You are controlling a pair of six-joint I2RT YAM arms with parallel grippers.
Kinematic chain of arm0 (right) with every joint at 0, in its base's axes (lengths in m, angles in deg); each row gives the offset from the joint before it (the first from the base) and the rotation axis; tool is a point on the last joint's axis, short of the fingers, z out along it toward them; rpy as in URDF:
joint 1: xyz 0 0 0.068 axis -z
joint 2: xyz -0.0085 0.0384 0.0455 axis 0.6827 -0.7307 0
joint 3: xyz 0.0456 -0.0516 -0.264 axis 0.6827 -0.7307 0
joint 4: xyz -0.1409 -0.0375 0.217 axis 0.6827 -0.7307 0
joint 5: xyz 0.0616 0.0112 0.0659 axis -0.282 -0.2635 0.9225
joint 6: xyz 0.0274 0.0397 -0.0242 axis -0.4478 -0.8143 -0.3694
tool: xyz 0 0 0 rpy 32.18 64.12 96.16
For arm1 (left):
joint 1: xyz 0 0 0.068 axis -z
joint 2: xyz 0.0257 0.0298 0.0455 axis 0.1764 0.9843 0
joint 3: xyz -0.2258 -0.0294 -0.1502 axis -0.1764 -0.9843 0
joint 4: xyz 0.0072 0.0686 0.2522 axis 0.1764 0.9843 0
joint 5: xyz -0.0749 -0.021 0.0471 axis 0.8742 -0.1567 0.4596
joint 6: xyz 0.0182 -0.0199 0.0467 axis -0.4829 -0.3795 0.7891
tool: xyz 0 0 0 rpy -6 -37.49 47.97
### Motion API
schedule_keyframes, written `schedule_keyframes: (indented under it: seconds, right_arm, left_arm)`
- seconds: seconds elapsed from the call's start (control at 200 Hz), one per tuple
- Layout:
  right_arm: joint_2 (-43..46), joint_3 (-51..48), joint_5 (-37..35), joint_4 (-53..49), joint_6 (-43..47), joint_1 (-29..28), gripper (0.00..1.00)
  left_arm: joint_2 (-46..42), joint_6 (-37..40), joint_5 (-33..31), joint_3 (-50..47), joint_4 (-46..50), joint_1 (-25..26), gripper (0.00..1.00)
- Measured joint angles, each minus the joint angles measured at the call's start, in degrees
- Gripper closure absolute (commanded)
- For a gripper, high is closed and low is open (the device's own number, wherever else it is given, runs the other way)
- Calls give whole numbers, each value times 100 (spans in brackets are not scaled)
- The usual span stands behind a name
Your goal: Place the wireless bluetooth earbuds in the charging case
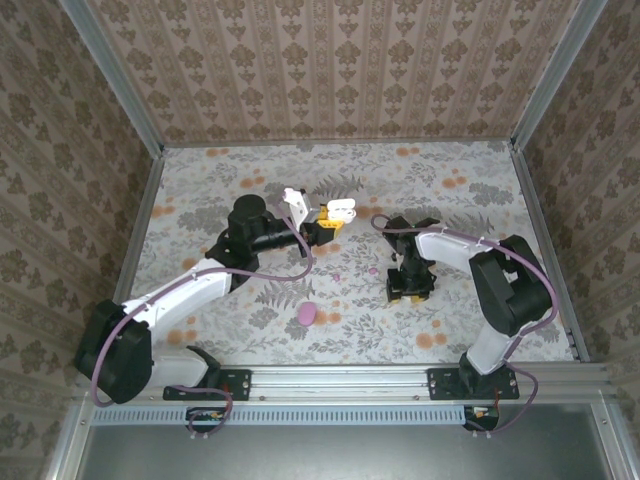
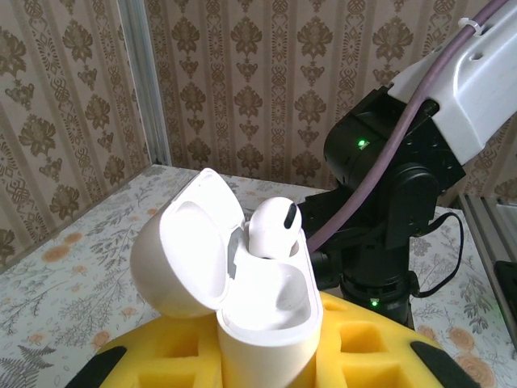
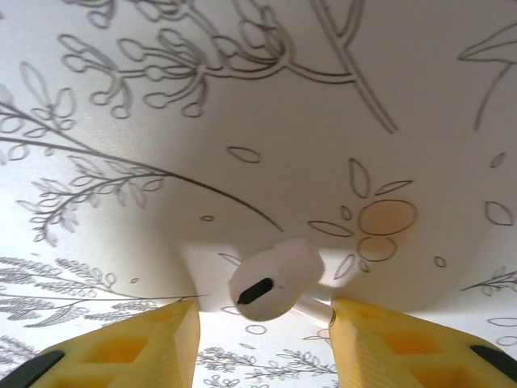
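Squarely under the right pincer, its jaws apart and empty, a white earbud lies on the table.
Its stem runs crosswise toward one yellow finger, very near it; the right arm is far nearer. The left pincer grips the open case, one bud already seated, well apart; the table is flower-printed, with papered walls close round.

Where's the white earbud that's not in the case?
In the right wrist view, the small white plastic earbud lies on the floral tablecloth, between the right tool's yellow fingers.
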Motion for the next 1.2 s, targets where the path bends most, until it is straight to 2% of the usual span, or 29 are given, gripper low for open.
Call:
schedule_keyframes:
  seconds: [0.35,0.625,0.8,0.98,1.06,1.2]
  right_arm:
    - [199,0,243,173,0,-122,53]
    - [234,79,-339,-22,-74,-24,50]
    - [140,192,-354,7,-118,4,56]
    - [-120,273,-361,74,-127,4,58]
    - [-151,271,-382,105,-111,17,64]
    - [-168,273,-382,177,-109,33,64]
  left_arm:
    - [0,0,0,-2,0,0,93]
    - [0,0,0,0,0,0,93]
    - [0,0,0,0,0,0,93]
    - [0,0,0,0,0,2,93]
    - [0,0,0,0,0,0,93]
    - [0,0,0,0,0,0,93]
